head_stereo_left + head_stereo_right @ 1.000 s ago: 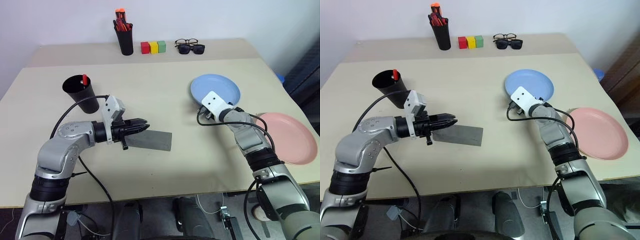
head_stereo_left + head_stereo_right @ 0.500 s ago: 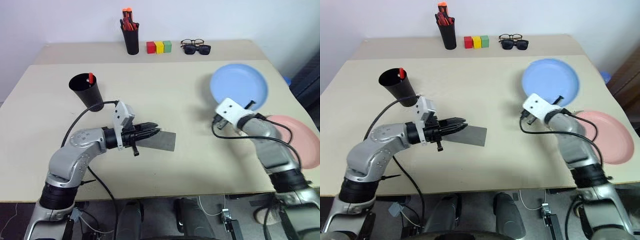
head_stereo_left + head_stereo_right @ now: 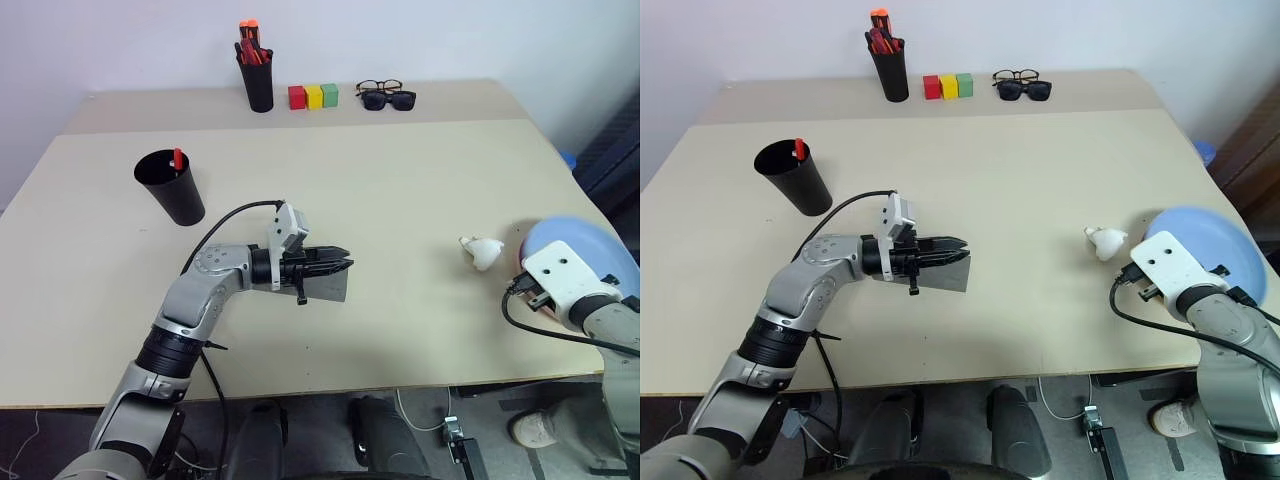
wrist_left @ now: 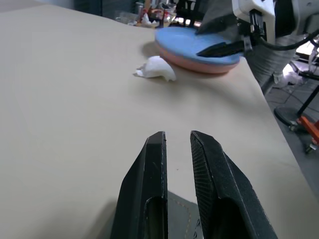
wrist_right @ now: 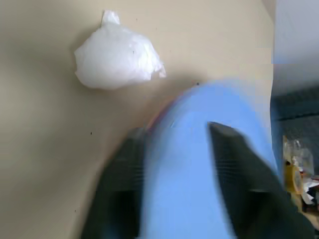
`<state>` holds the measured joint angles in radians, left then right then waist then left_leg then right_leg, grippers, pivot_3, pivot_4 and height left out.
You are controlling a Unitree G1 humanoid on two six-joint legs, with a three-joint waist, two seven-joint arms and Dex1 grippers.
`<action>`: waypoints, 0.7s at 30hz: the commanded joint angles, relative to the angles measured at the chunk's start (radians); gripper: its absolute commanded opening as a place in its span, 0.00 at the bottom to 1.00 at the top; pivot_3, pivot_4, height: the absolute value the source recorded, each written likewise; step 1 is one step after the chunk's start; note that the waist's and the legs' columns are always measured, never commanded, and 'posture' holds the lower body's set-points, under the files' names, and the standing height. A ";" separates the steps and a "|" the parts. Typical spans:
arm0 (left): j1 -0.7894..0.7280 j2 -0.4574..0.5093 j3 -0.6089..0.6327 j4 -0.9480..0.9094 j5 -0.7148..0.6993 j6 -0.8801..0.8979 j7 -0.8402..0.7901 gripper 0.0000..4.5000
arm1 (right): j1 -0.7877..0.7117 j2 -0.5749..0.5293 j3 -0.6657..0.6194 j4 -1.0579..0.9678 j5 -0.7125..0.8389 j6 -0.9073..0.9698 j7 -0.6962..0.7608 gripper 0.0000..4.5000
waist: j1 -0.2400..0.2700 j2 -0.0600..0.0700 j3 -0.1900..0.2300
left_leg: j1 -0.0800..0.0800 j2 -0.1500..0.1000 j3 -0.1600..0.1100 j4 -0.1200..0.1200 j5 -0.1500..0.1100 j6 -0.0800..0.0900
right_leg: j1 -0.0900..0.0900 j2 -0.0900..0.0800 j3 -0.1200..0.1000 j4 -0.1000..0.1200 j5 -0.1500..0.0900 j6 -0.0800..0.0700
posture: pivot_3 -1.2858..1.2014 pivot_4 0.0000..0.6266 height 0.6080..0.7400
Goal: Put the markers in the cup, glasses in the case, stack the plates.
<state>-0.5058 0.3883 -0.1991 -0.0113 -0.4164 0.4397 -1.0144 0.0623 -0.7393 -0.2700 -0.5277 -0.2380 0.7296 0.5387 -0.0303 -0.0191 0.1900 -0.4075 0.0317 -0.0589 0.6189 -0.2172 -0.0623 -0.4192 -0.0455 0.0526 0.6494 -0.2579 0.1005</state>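
Probably a lab: bare table (image 3: 400, 200), cluttered equipment (image 4: 164, 10).

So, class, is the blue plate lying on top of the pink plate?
Yes, the blue plate lies on the pink plate, whose rim shows beneath it.

You have a beige table (image 3: 400, 200) carrying a black cup (image 3: 170, 187), a grey case (image 3: 326, 285) mid-table, a crumpled white wad (image 3: 482, 251), and a blue plate (image 4: 197, 42) stacked on a pink plate (image 4: 212, 66) at its right edge. Along the back stand a pen holder (image 3: 256, 82), coloured blocks (image 3: 313, 96) and two pairs of spectacles (image 3: 386, 95).
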 commanded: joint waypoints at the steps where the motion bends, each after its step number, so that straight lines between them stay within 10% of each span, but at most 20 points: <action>1: 0.032 0.016 0.033 -0.060 -0.001 -0.006 0.025 0.16 | -0.078 0.021 0.043 -0.016 0.039 -0.039 -0.003 0.89 | -0.006 0.000 0.000 | 0.000 0.000 0.000 0.000 0.000 0.000 | 0.000 0.000 0.000 0.000 0.000 0.000 | 0.52 0.24 1.00; 12: 0.139 0.051 0.097 -0.226 -0.035 0.080 0.142 0.16 | -0.247 0.071 0.192 0.311 0.023 -0.075 -0.093 0.89 | -0.001 0.000 0.000 | -0.001 0.000 0.000 0.000 0.000 0.000 | 0.001 -0.001 0.000 0.000 0.000 0.001 | 0.52 0.24 1.00; 15: 0.150 0.053 0.103 -0.247 -0.040 0.096 0.155 0.16 | -0.270 0.074 0.200 0.352 0.025 -0.083 -0.112 0.71 | -0.003 0.000 0.000 | 0.000 0.000 -0.001 0.001 0.000 0.000 | 0.001 -0.001 0.000 0.000 0.000 0.001 | 0.52 0.24 1.00; 21: 0.142 0.054 0.099 -0.228 -0.039 0.090 0.158 0.16 | -0.265 0.062 0.194 0.289 0.013 -0.093 -0.134 0.03 | -0.005 0.000 0.000 | 0.000 0.000 -0.001 0.001 0.000 0.000 | 0.001 -0.001 0.000 0.000 0.000 0.001 | 0.52 0.24 1.00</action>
<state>-0.3549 0.4400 -0.1218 -0.2198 -0.4453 0.5407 -0.8588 -0.2006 -0.6619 -0.0568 -0.1775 -0.2056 0.6501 0.4252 -0.0352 -0.0189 0.1900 -0.4077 0.0314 -0.0594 0.6194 -0.2172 -0.0623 -0.4182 -0.0463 0.0522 0.6493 -0.2580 0.1011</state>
